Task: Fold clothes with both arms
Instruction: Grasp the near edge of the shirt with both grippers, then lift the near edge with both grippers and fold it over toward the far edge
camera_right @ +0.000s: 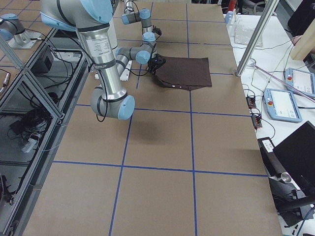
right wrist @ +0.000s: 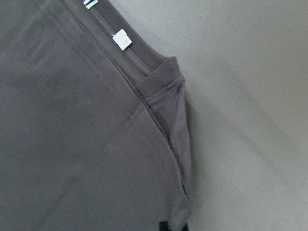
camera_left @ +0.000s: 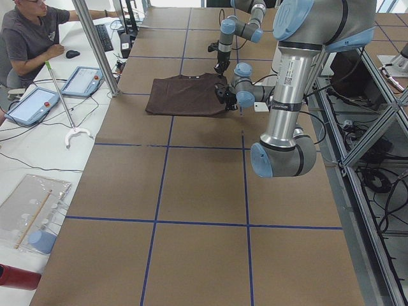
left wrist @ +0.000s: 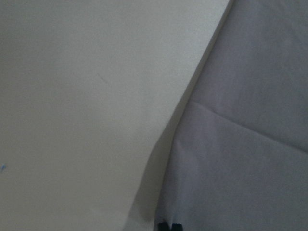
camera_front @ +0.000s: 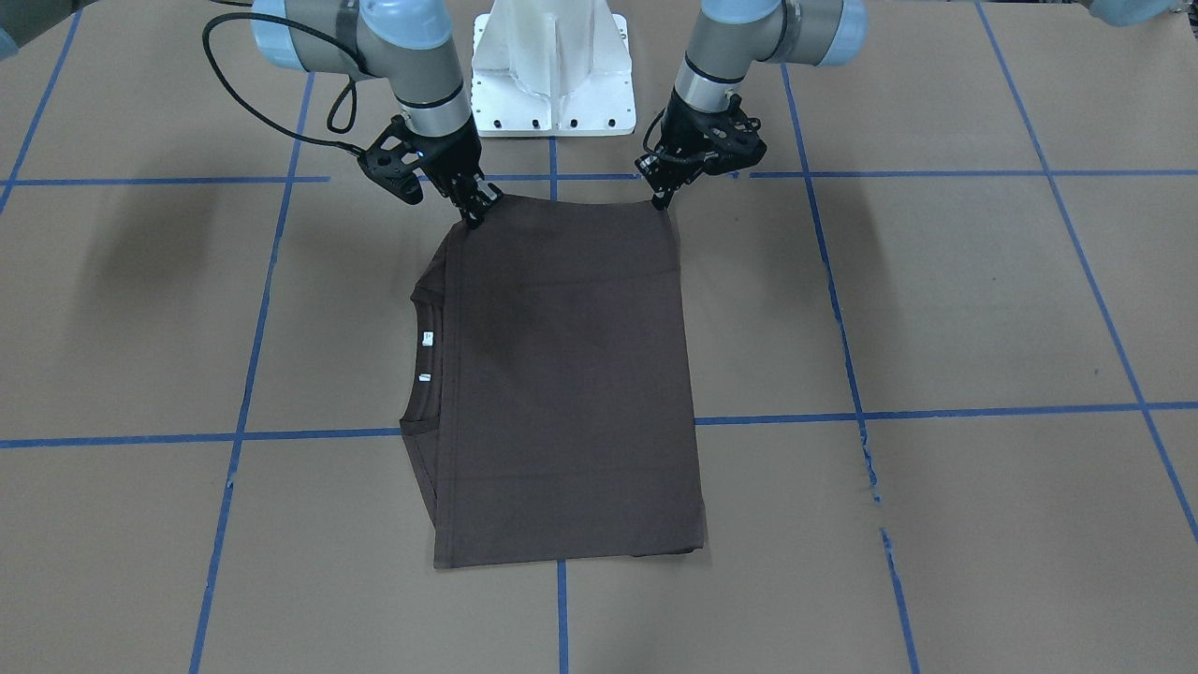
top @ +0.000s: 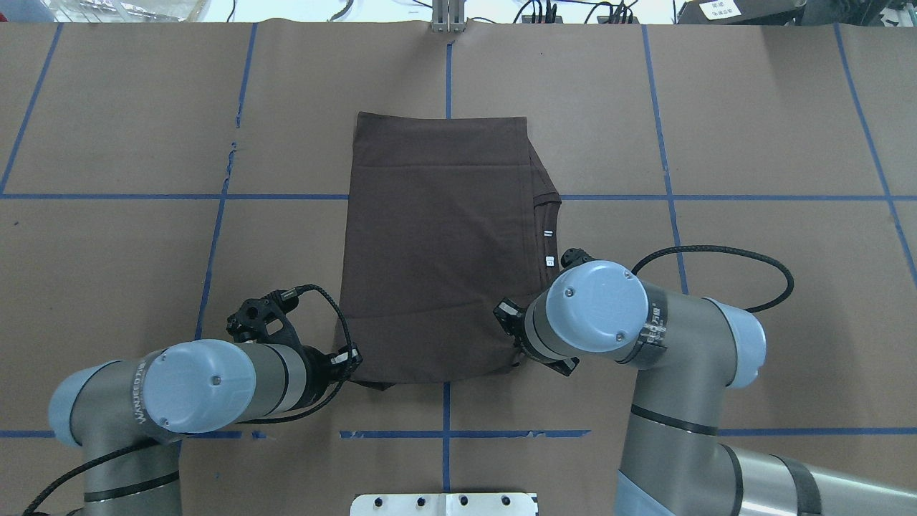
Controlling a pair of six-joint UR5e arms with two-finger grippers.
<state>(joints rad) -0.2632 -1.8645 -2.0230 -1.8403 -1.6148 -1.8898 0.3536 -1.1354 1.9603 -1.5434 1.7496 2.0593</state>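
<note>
**A:** Where is the shirt right now?

**B:** The dark T-shirt (camera_front: 562, 374) lies flat on the desk (camera_front: 936, 309) in the centre of the front-facing frame. It is folded into a rectangle, and the white neck labels (camera_front: 427, 339) show along its left side.

**A:** And the claws?

**B:** Both are at the shirt's top edge in that frame. The left claw (camera_front: 663, 199) is at the top right corner and the right claw (camera_front: 473, 215) at the top left. Each looks pinched on its corner, and the wrist views show cloth running right up to the fingertips.

**A:** So which step is this?

**B:** I'd say it's the grasp for a crosswise fold, with the top edge about to go over toward the bottom one.

**A:** What does the next move call for?

**B:** The two corners should lift together and stay level and evenly spaced. That keeps the edge taut and lets it land square on the lower hem without dragging the layers beneath.
</note>
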